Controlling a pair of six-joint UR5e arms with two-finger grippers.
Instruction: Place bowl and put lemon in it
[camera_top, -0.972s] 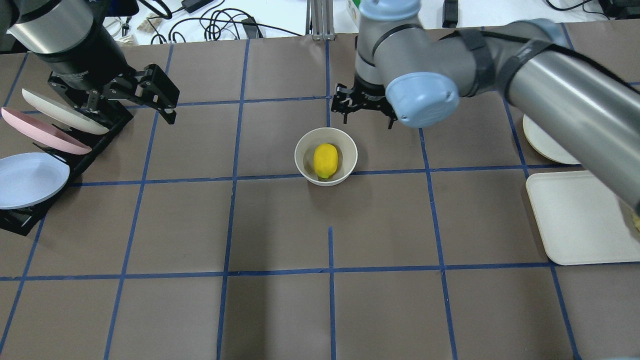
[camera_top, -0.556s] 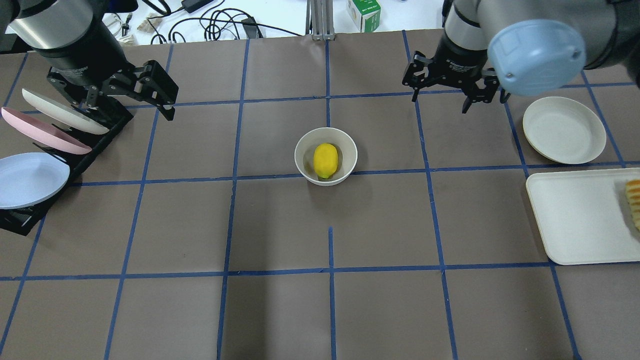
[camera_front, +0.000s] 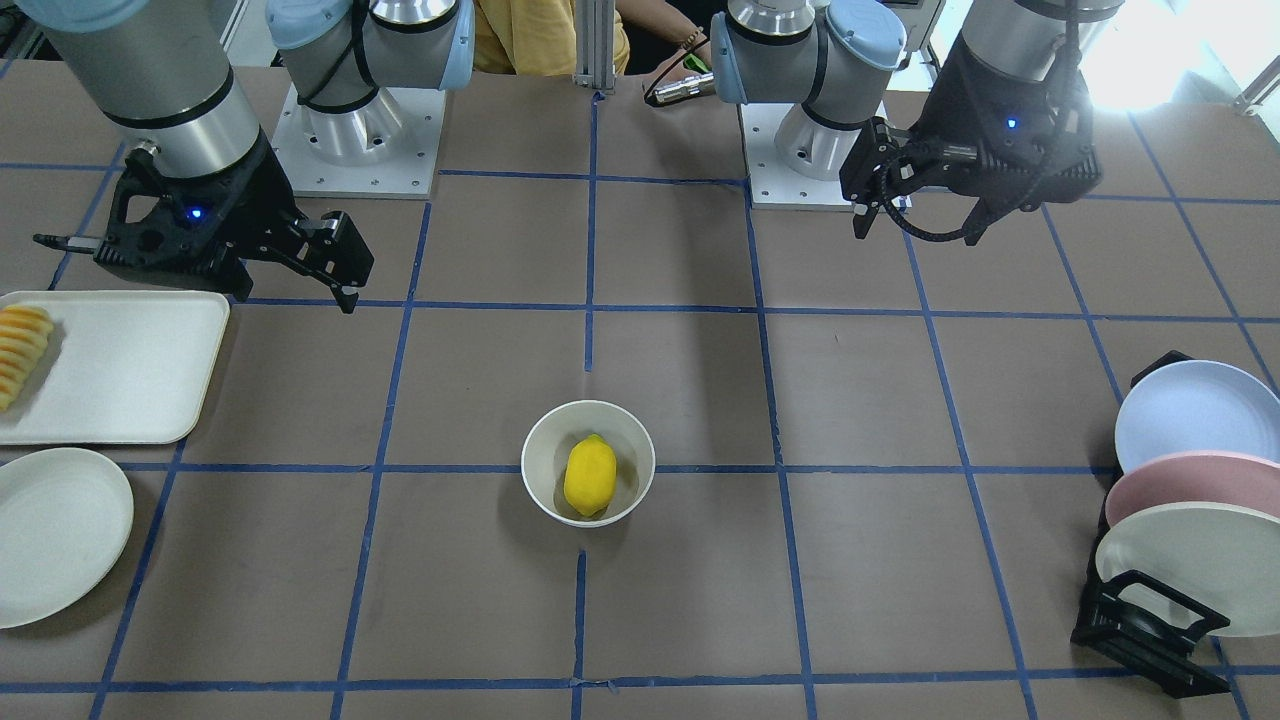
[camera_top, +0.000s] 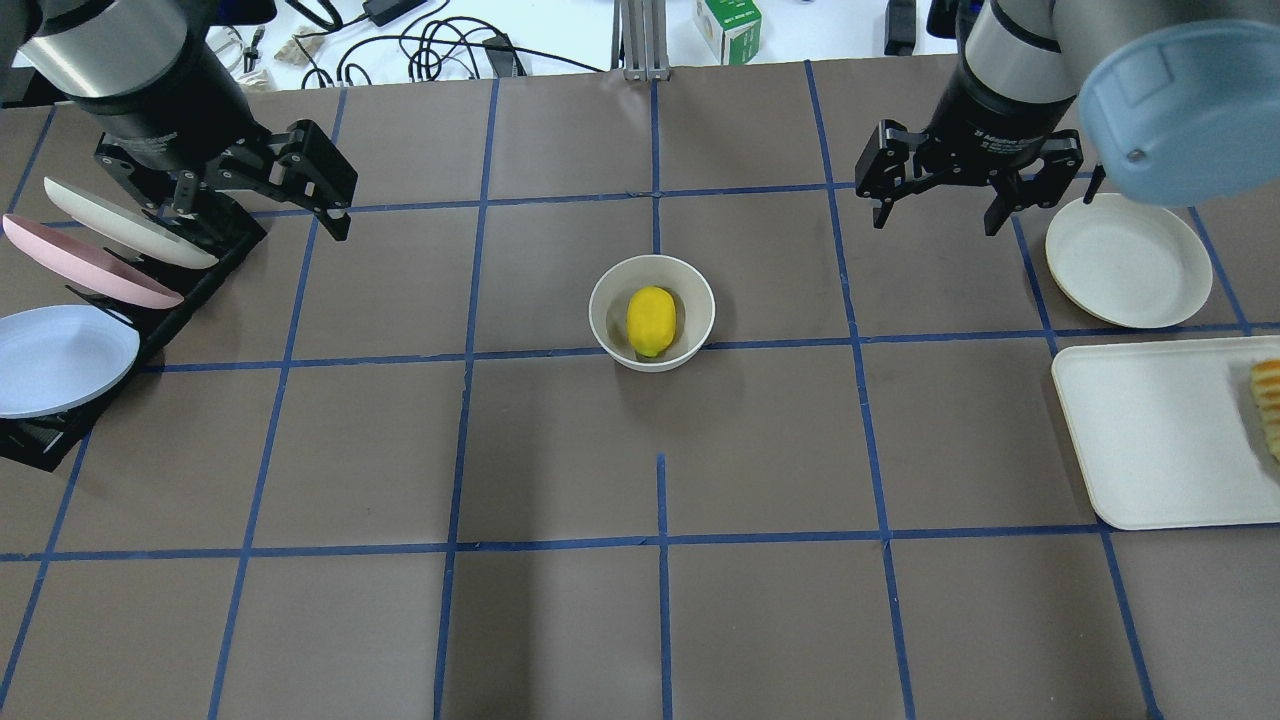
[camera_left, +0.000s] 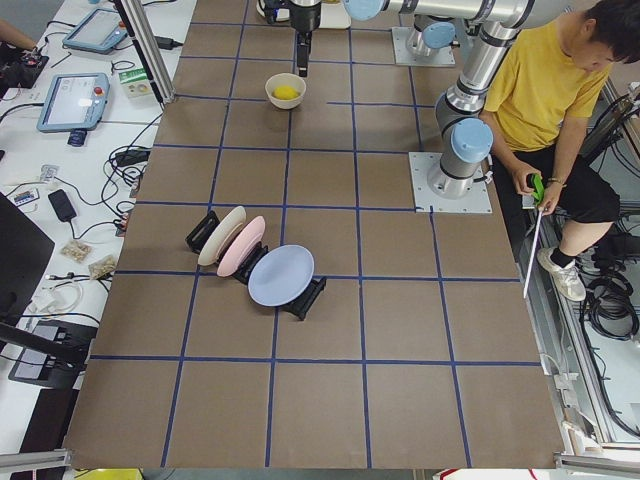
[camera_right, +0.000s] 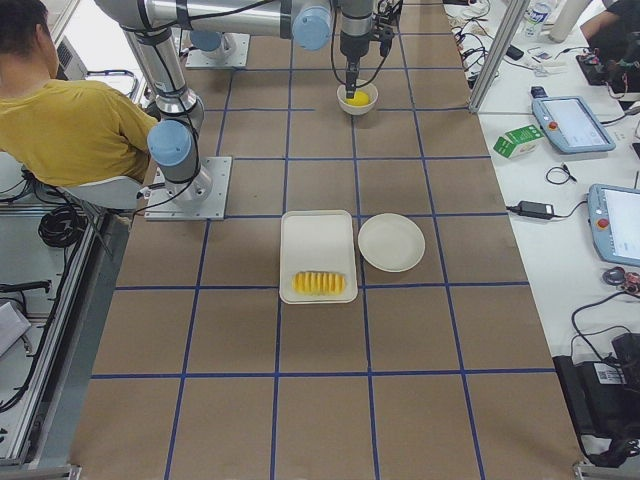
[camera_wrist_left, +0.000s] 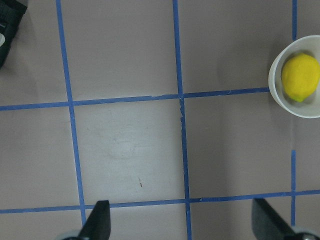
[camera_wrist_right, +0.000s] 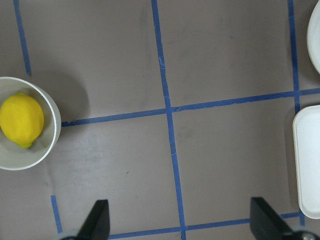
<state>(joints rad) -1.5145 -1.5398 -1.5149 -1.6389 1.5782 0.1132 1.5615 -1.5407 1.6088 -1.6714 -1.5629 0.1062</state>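
No wording can be read: white lettering above the right gripper (camera_top: 934, 226) and print on the green carton (camera_top: 727, 17) beyond the counter's (camera_top: 560, 450) far edge are too small

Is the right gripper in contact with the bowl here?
Apart. The overhead view shows the right gripper, open, up beside the flat plate, with a wide stretch of bare table between it and the bowl holding the lemon.

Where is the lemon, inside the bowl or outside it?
Inside. The lemon lies on the bottom of the upright bowl, its rim all around it.
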